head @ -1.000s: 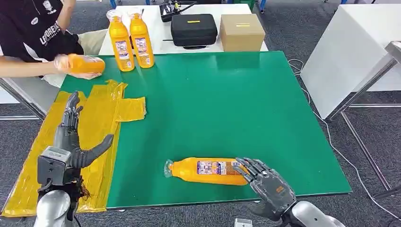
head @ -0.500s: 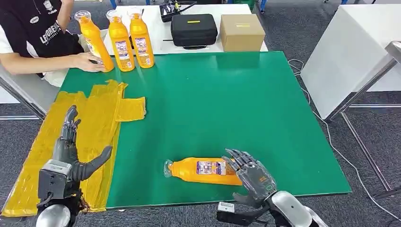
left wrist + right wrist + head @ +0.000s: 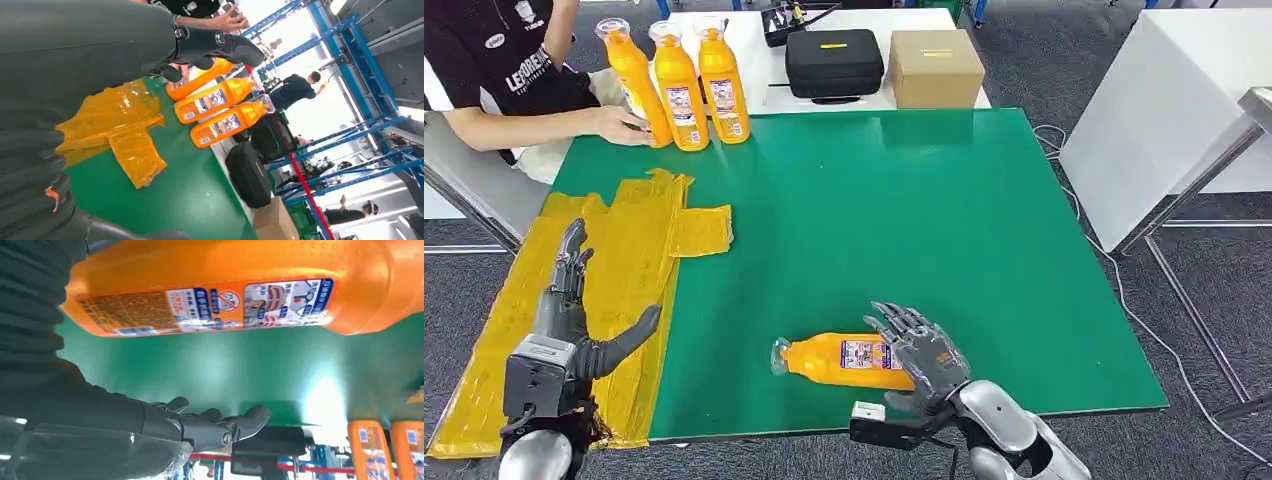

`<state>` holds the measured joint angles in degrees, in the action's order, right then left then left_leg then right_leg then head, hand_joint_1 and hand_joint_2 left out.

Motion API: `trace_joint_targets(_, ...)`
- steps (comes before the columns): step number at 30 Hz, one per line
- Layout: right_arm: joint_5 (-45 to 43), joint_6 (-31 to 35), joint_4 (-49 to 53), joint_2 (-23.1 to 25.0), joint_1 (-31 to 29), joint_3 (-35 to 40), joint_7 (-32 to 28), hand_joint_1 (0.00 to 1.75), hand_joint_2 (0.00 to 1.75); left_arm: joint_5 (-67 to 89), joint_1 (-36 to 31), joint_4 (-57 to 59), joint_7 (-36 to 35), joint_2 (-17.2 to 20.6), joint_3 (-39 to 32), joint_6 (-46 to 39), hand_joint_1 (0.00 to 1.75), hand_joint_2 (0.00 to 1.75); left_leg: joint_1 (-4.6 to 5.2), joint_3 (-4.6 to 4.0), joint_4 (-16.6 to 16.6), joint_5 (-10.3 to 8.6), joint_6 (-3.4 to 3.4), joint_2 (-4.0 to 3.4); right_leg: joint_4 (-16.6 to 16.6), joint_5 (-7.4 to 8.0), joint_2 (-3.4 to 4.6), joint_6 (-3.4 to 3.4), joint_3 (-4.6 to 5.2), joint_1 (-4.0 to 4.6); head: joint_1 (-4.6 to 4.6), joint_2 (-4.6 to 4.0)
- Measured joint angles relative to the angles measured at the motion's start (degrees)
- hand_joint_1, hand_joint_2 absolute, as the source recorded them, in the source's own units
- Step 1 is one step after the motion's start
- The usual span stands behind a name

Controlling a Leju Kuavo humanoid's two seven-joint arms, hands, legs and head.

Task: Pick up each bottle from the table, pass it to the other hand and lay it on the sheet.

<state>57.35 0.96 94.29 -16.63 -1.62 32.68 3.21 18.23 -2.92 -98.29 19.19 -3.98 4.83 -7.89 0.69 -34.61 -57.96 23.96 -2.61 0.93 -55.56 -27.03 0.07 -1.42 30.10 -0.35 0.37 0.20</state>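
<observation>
Lying bottle (image 3: 849,360) under right robot hand (image 3: 921,352), yellow sheet (image 3: 614,270) left

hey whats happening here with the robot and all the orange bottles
The robot's right hand is over the base end of an orange bottle lying on its side near the front edge of the green table; its fingers are spread and no grip shows yet. Its left hand is open above the yellow sheet, which has no bottle on it. At the far corner a person's hand steadies one of three upright bottles.
</observation>
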Motion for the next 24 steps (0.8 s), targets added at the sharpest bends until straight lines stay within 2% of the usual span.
trace_joint_targets(17,2.0,-2.2,-7.5,0.0,0.1,-0.4,5.4,0.00,1.75,-0.2,-0.5,0.0,-1.6,0.0,0.4,0.6,0.00,1.75,-0.01,0.08,0.0,0.00,0.00,-0.04,0.0,0.00,0.01,0.00,0.01,-0.01,0.00,-0.02)
trace_joint_targets(21,2.3,-2.2,-7.6,0.1,1.3,-1.7,6.4,0.00,1.75,-0.3,-0.7,0.0,-1.6,0.0,0.7,0.8,0.00,1.75,-0.01,0.24,0.0,0.12,0.05,-0.02,0.0,-0.06,0.01,0.02,0.39,-0.01,-0.02,0.00)
trace_joint_targets(22,2.4,-2.2,-7.6,0.2,1.4,-1.8,6.5,0.30,1.75,-0.3,-0.8,0.0,-1.6,0.0,0.8,0.8,0.00,1.75,-0.01,0.25,0.0,0.12,0.05,-0.03,0.0,-0.06,0.01,0.02,0.38,-0.01,-0.02,-0.02)
trace_joint_targets(23,2.5,-2.2,-7.6,0.2,1.5,-1.9,6.6,1.52,1.75,-0.3,-0.8,0.0,-1.6,0.0,0.9,0.8,0.00,1.75,-0.01,0.27,0.0,0.12,0.04,-0.03,0.0,-0.06,0.01,0.02,0.38,-0.01,-0.02,-0.02)
trace_joint_targets(24,2.5,-2.2,-7.6,0.2,1.7,-2.0,6.6,1.71,1.75,-0.3,-0.9,0.0,-1.6,0.0,0.9,0.8,0.00,1.75,-0.01,0.28,0.0,0.12,0.04,-0.02,0.0,-0.06,0.01,0.02,0.37,-0.01,-0.02,-0.02)
